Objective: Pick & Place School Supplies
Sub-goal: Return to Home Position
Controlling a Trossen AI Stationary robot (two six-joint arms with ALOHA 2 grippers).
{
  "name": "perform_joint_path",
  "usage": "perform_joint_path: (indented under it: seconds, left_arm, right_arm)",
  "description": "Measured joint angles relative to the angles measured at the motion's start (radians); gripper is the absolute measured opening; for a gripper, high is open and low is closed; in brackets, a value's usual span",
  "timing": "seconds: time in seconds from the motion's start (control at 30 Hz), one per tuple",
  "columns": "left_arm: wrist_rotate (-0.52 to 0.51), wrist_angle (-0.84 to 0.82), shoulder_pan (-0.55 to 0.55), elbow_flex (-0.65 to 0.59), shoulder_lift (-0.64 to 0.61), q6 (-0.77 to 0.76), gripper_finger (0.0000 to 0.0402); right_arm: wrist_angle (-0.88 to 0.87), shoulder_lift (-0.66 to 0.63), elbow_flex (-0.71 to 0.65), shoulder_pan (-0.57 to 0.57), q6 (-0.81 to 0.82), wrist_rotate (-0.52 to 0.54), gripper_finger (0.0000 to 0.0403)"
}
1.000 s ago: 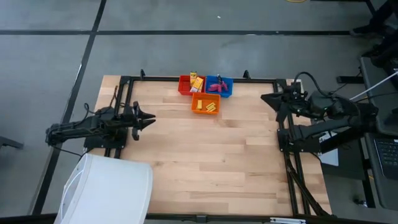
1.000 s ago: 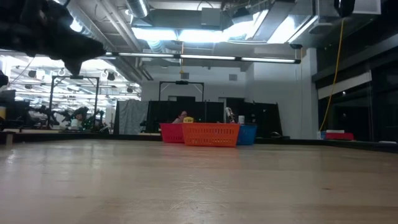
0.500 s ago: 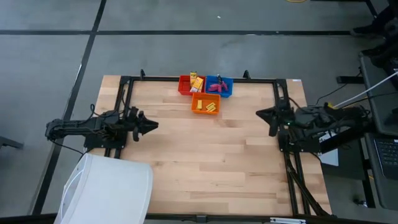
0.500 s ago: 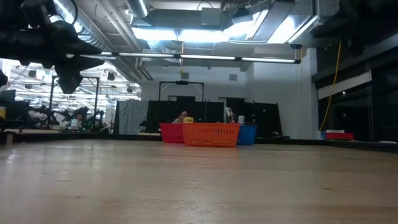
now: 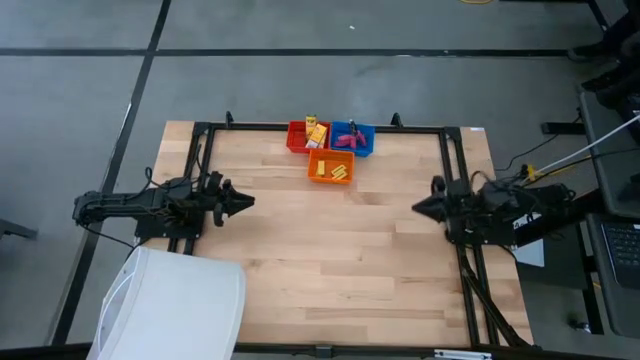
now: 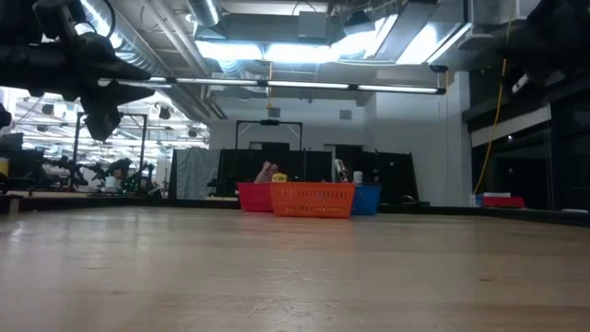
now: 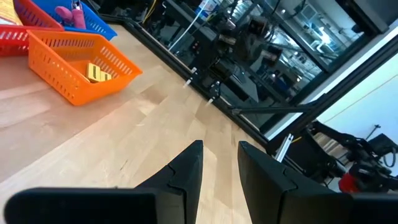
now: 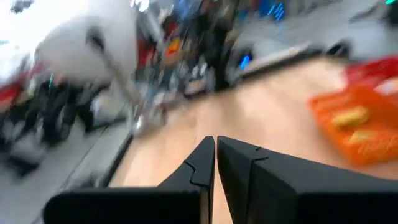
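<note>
The left arm (image 5: 140,208) stretches low across the table's (image 5: 340,270) left edge. Its left gripper (image 5: 243,202) points inward toward the middle, fingers (image 7: 186,174) parted by a narrow gap. The right arm (image 5: 520,205) lies low at the right edge, right gripper (image 5: 418,208) facing inward, fingers (image 8: 199,165) all but touching.

You have a pale wooden table (image 5: 340,250) | red open plastic bin (image 5: 295,139) touching blue open plastic bin (image 5: 366,143) | orange open plastic bin (image 5: 331,156) just beside both | white rounded plastic shell (image 5: 175,305) over left corner, well apart from bins
</note>
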Motion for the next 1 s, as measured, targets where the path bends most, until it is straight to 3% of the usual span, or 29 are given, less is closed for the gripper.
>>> perform_joint_path:
  seconds: [0.2, 0.4, 0.6, 0.73, 0.9, 1.0]
  left_arm:
    - [-0.001, 0.003, 0.000, 0.000, 0.000, 0.000, 0.0098]
    - [0.000, 0.001, 0.000, 0.000, 0.000, 0.000, 0.0098]
    - [-0.001, 0.000, 0.000, 0.000, 0.000, 0.000, 0.0098]
    - [0.000, 0.001, 0.000, 0.000, 0.000, 0.000, 0.0098]
    - [0.000, 0.000, 0.000, 0.000, 0.000, 0.000, 0.0098]
    - [0.000, 0.001, 0.000, 0.000, 0.000, 0.000, 0.0098]
  right_arm:
    - [-0.030, -0.008, -0.020, -0.002, -0.068, -0.162, 0.0022]
    - [0.021, -0.008, -0.084, -0.002, -0.137, -0.167, 0.0022]
    - [0.267, -0.008, -0.200, -0.011, -0.165, -0.290, 0.0022]
    - [0.311, -0.007, -0.223, -0.041, -0.224, -0.238, 0.0017]
    - [0.311, -0.007, -0.221, -0.073, -0.329, -0.073, 0.0011]
    - [0.310, -0.007, -0.221, -0.085, -0.328, -0.069, 0.0011]
